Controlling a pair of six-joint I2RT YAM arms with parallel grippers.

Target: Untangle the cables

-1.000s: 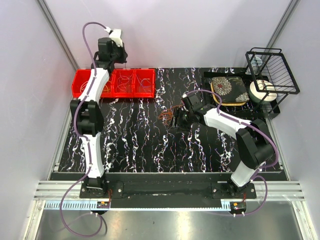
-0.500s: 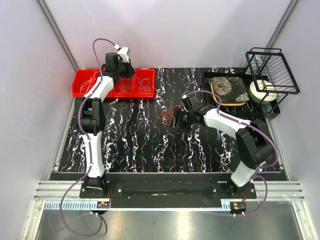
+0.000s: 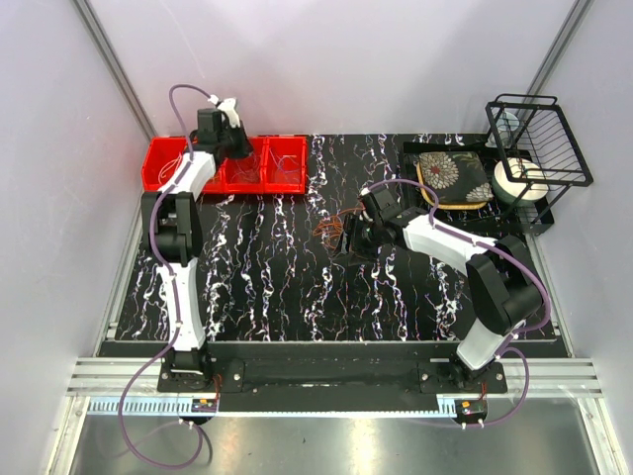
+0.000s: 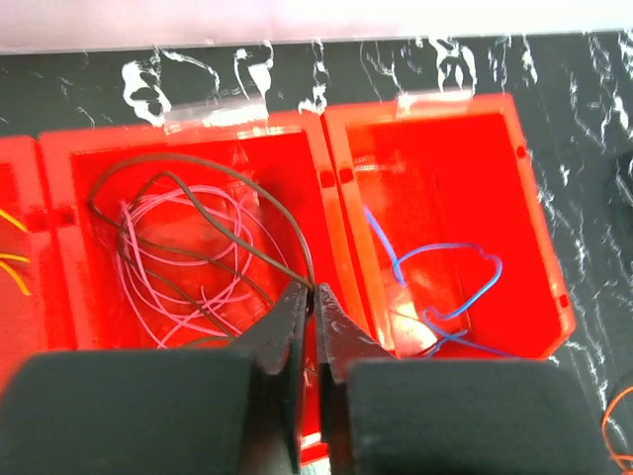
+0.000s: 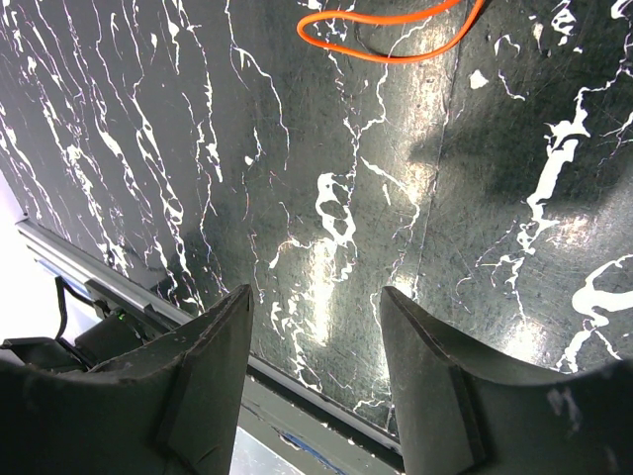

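My left gripper [image 4: 314, 289] is shut on a thin dark brown cable [image 4: 227, 168] that loops through the middle red bin [image 4: 59, 297], over a heap of white-pink cables [image 4: 178, 267]. The right-hand bin holds a blue cable [image 4: 440, 246]. A yellow cable [image 4: 12, 260] shows in the left bin. In the top view my left gripper [image 3: 226, 146] hangs over the red bins [image 3: 158, 176]. My right gripper [image 5: 315, 292] is open and empty above the table, with an orange cable loop [image 5: 386, 57] beyond it. In the top view it [image 3: 344, 240] sits beside a small cable tangle [image 3: 329, 228].
A floral plate [image 3: 453, 176] lies at the back right. Beside it stand a black wire rack [image 3: 539, 139] and a white roll [image 3: 519, 180]. The black marbled table [image 3: 267, 277] ends at a metal rail in front.
My left gripper has come down from high above the back wall to just over the red bins, swinging right and then back left. The right arm has not moved.
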